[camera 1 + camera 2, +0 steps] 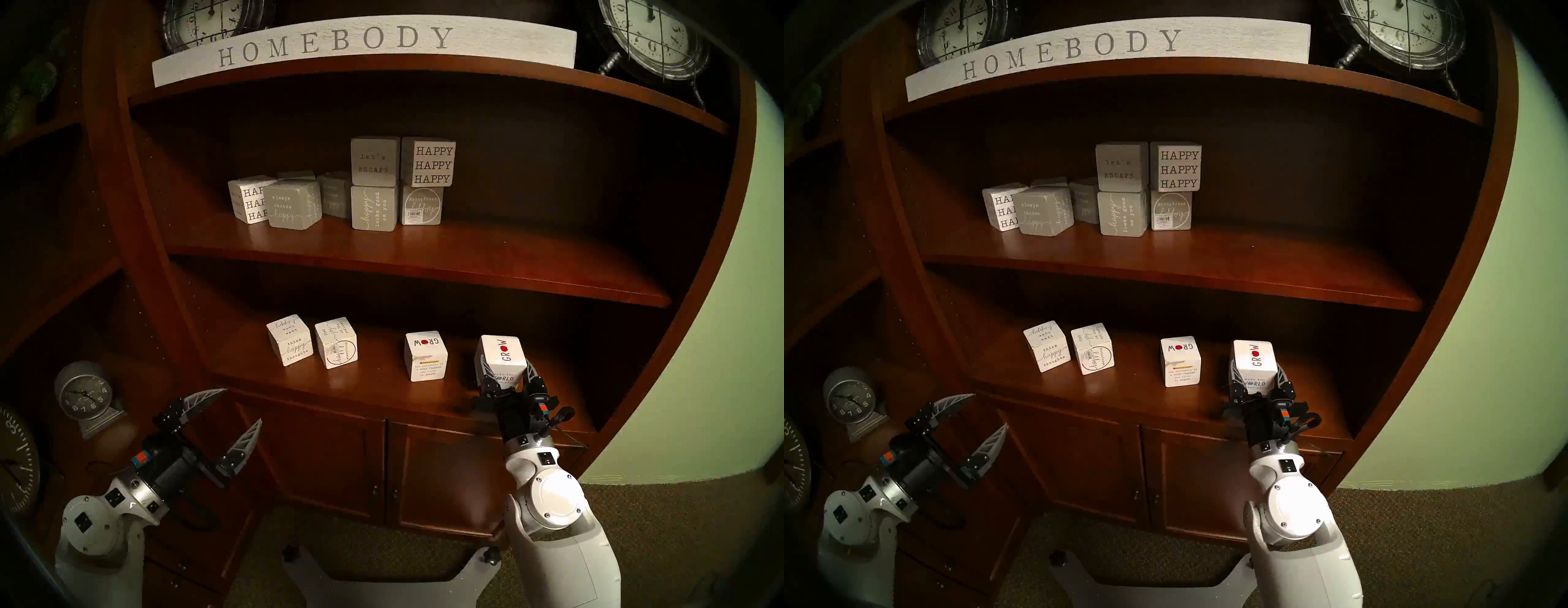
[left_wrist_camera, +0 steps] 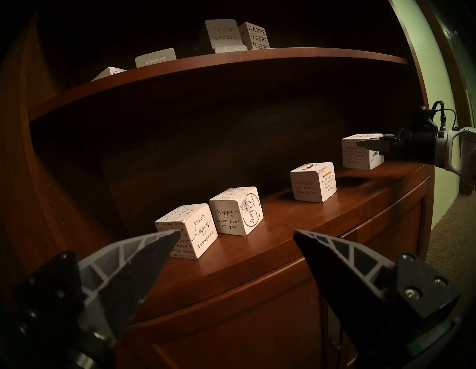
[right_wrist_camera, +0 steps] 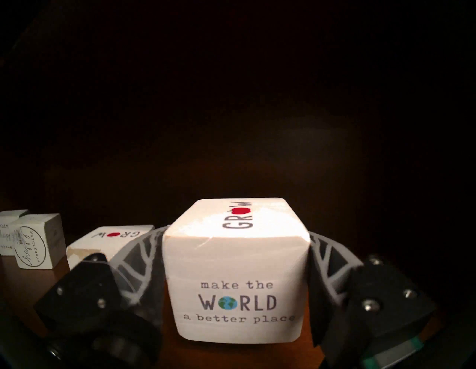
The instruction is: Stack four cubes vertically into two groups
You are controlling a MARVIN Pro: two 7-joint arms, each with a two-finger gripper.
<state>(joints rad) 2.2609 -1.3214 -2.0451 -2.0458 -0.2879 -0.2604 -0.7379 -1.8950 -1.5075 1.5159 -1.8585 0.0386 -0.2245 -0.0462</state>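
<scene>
Four white cubes are on the lower shelf [image 1: 373,392]. Two with black "happy" script stand side by side at the left [image 1: 290,342] [image 1: 336,343], also in the left wrist view [image 2: 190,229] [image 2: 235,211]. A "GROW" cube with a red apple [image 1: 425,356] stands in the middle. My right gripper [image 1: 505,363] is shut on the second "GROW" cube [image 3: 237,257] and holds it a little above the shelf at the right, its fingers on the cube's left and right faces. My left gripper [image 1: 242,405] is open and empty, low and left of the shelf front.
The upper shelf [image 1: 424,259] holds grey blocks [image 1: 375,208] and white "HAPPY HAPPY HAPPY" blocks [image 1: 430,163], some stacked. A "HOMEBODY" sign [image 1: 339,42] and clocks sit on top. Cabinet doors [image 1: 339,458] are below the lower shelf. A small clock [image 1: 85,397] stands at the left.
</scene>
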